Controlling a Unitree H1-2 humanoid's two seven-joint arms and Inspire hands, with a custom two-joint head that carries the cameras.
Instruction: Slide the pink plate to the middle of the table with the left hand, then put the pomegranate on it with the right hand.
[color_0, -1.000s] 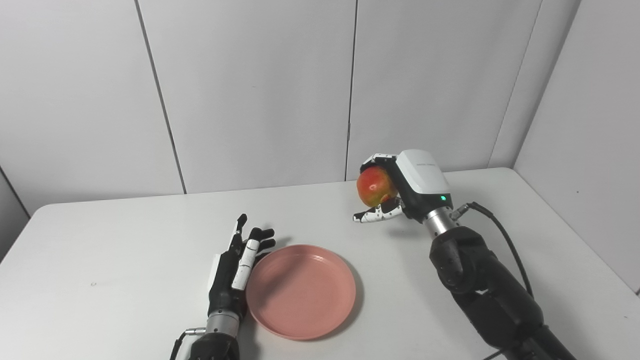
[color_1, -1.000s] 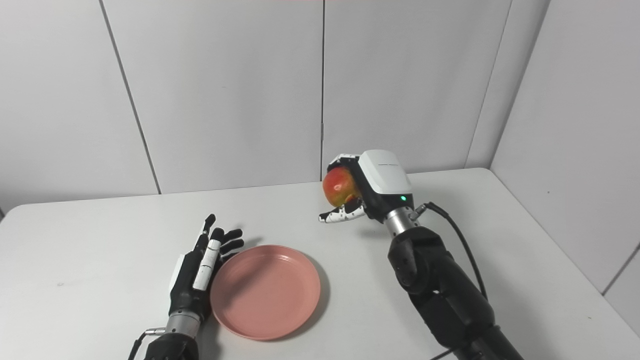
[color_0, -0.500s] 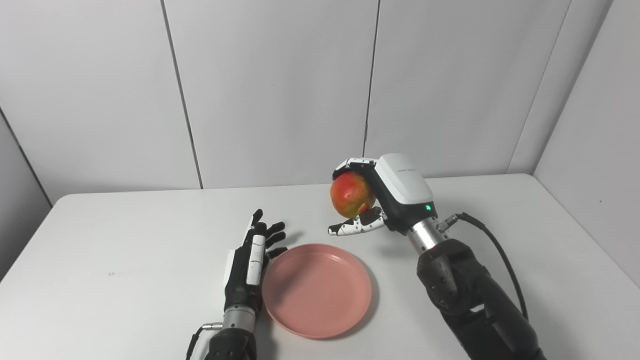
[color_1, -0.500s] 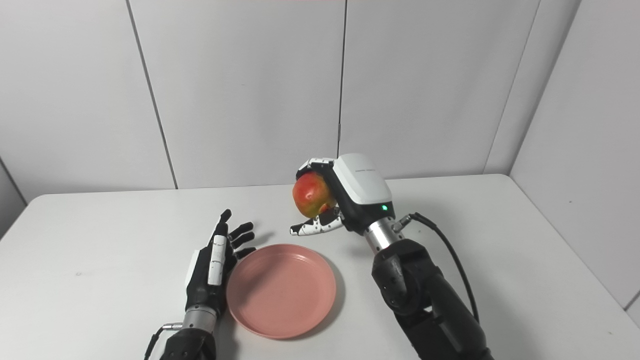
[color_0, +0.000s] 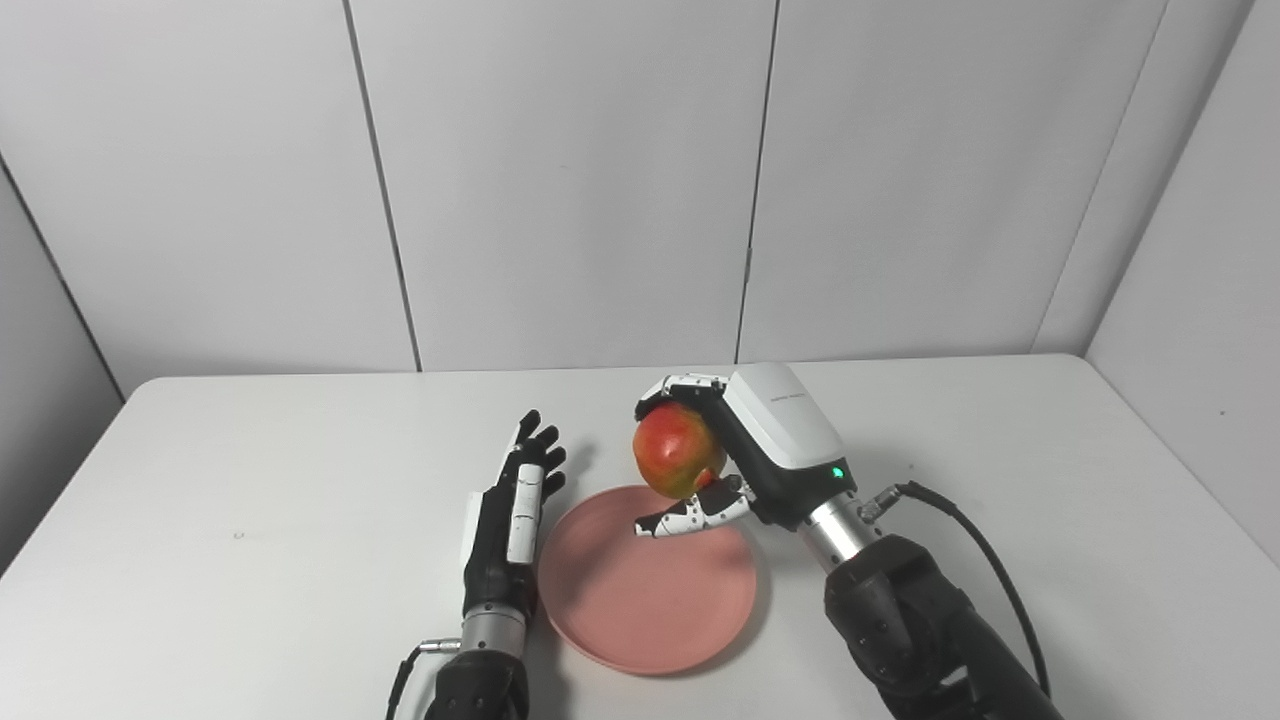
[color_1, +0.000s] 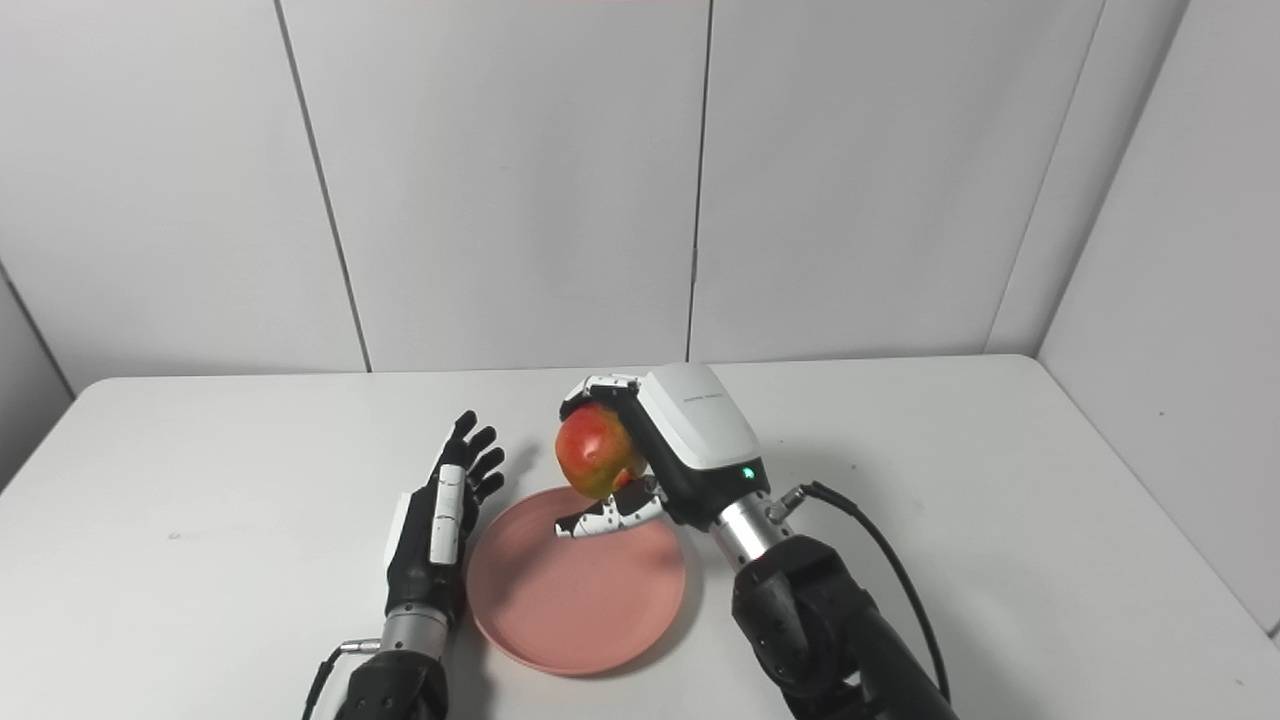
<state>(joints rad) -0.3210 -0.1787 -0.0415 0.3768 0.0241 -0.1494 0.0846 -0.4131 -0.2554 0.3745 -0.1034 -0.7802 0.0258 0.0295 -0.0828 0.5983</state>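
The plate (color_0: 647, 590) lies flat on the counter (color_0: 250, 500), close to the near edge and about midway between the left and right edges, so the 1st step of the task, the slide, looks done or nearly done as far as the pictures show. The left hand (color_0: 510, 520) rests edge-on just beside the plate's left rim, its fingers (color_0: 535, 450) straight and a little apart, pointing toward the far edge; it holds nothing, and whether it touches the rim cannot be told. The right hand (color_1: 655, 450) is closed around the pomegranate (color_0: 677, 450), the fingers curled over the top and far side of the fruit and the thumb (color_0: 690, 518) stretched out below it. The fruit hangs in the air, clear of the plate, above the plate's far rim rather than over its centre. The 2nd step is therefore under way but not finished: the pomegranate is lifted and carried over to the plate, yet it is not set down. What seems left is to bring the fruit a little toward the near edge so it sits over the middle of the plate, lower it until it rests there, and open the right hand. A round fruit may roll on the plate's flat floor once let go, though the raised rim should keep it in.
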